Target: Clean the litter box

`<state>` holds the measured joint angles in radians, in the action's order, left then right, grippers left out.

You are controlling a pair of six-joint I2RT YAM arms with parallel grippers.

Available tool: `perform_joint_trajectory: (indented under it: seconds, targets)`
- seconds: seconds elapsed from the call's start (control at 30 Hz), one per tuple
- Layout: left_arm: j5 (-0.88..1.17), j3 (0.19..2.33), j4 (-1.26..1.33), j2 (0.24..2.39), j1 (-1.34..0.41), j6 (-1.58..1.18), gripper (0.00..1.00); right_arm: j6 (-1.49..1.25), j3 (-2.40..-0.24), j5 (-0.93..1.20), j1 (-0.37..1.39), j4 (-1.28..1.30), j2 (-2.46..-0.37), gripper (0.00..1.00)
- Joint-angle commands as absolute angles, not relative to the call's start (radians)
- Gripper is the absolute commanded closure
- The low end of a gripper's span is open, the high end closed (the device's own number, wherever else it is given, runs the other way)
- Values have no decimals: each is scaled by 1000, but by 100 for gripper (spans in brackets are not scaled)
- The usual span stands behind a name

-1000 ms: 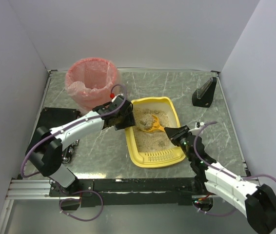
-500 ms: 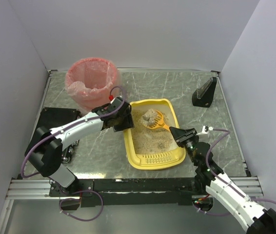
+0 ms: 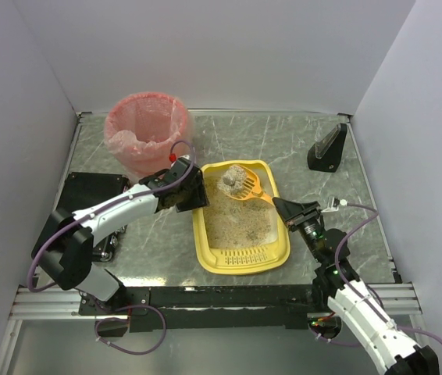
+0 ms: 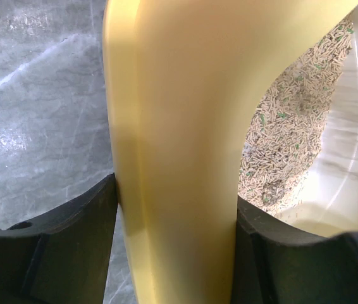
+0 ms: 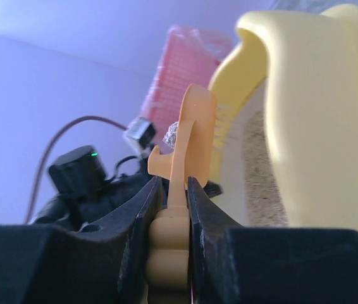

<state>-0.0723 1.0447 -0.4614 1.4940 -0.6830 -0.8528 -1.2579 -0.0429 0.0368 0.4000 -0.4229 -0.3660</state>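
Top external shows my left gripper (image 3: 194,196) clamped on the litter box (image 3: 241,262) rim at ten o'clock; my right gripper (image 3: 279,205) pinches the orange scoop (image 3: 248,187), clump (image 3: 233,180) aboard.

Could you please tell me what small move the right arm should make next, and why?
Probably carry the scoop left toward the pink-lined basket, kept level: the right claw is shut on its handle, a clump sits in it above the litter box, and the left claw grips the box's rim.
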Motion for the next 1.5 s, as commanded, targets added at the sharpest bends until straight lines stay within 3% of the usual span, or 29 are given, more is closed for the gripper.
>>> perform_joint_trajectory:
  seconds: [0.0, 0.37, 0.67, 0.83, 0.93, 1.07, 1.2, 1.37, 1.47]
  targets:
    - [-8, 1054, -316, 1404, -670, -844, 99, -1365, 67, 142, 348, -664, -391, 100]
    - [66, 1028, -258, 1394, -647, -821, 99, -1511, 110, 362, 250, -886, -572, 100]
    - [121, 1022, -229, 1384, -646, -816, 99, -1609, 107, 351, 229, -972, -678, 100]
    - [132, 1034, -259, 1376, -646, -807, 99, -1681, 138, 582, 123, -1062, -718, 100]
    - [106, 1029, -279, 1347, -646, -804, 99, -1594, 103, 543, 104, -979, -719, 100]
    - [81, 986, -272, 1298, -646, -810, 99, -1611, 80, 589, 95, -1121, -761, 100]
    - [66, 979, -268, 1282, -644, -811, 99, -1563, 68, 606, 83, -1026, -761, 100]
    - [66, 988, -275, 1307, -644, -819, 99, -1600, 61, 633, 61, -1229, -818, 100]
    - [75, 980, -256, 1318, -644, -828, 99, -1514, 8, 709, 70, -995, -789, 100]
